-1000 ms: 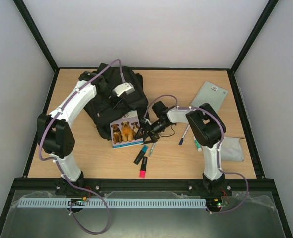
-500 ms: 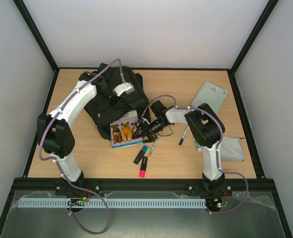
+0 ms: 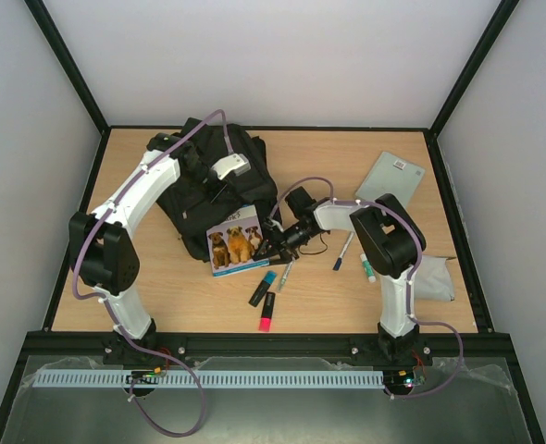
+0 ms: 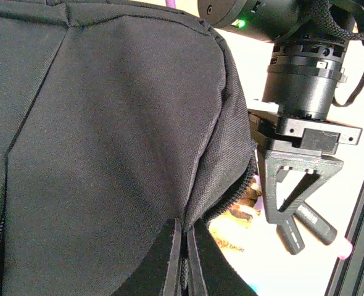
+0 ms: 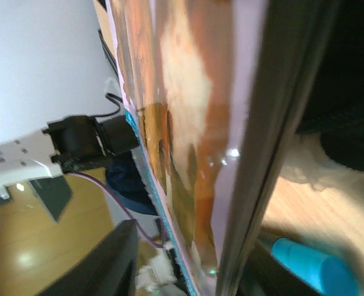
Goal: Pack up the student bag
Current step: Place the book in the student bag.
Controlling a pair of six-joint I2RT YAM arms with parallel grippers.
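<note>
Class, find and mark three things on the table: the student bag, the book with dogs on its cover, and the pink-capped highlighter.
student bag (image 3: 188, 205): top external view, on its front fabric panel.
dog book (image 3: 233, 244): top external view, on the cover photo.
pink-capped highlighter (image 3: 267, 312): top external view, on the middle of its barrel.

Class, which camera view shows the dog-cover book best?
The top external view: the book shows its dog cover plainly, by the student bag. The right wrist view gives a blurred, slanted close-up; the left wrist view only a sliver.
</note>
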